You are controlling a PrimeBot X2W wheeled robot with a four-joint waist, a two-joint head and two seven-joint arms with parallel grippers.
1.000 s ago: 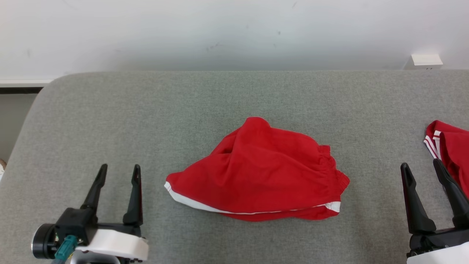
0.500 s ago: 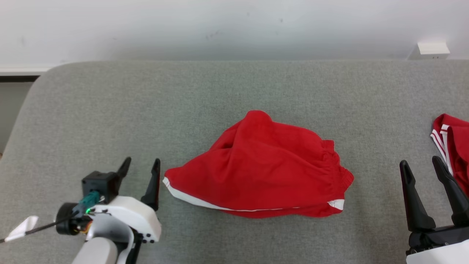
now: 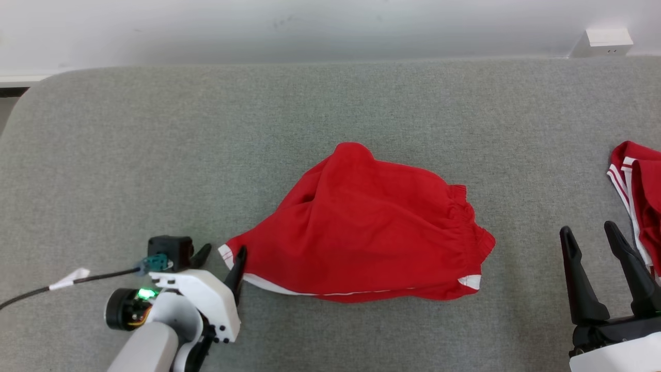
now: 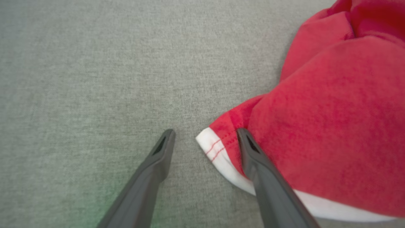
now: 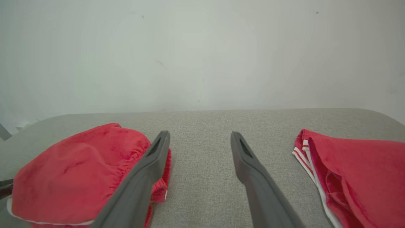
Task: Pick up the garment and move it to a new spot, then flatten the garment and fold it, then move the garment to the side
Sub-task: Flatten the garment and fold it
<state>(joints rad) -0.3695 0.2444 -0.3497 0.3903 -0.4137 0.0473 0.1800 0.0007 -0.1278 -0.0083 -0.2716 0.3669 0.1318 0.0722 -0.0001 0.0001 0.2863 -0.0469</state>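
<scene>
Left gripper (image 3: 224, 250) stands wide open at the near-left corner of the red garment (image 3: 372, 227). One finger is over the cloth and the other over bare surface, with the white-trimmed hem corner (image 4: 215, 148) between them; contact cannot be confirmed. Right gripper (image 3: 588, 227) is equally wide and empty, well apart at near right. The garment lies crumpled at the centre of the grey padded surface (image 3: 155, 155). It is judged light, soft and limp, and likely to sag and trail when lifted. The stitched hem corner or the gathered waistband (image 3: 467, 217) offers the firmest hold. A second red garment (image 3: 638, 191) lies at the right edge, near the right gripper, and could be snagged.
</scene>
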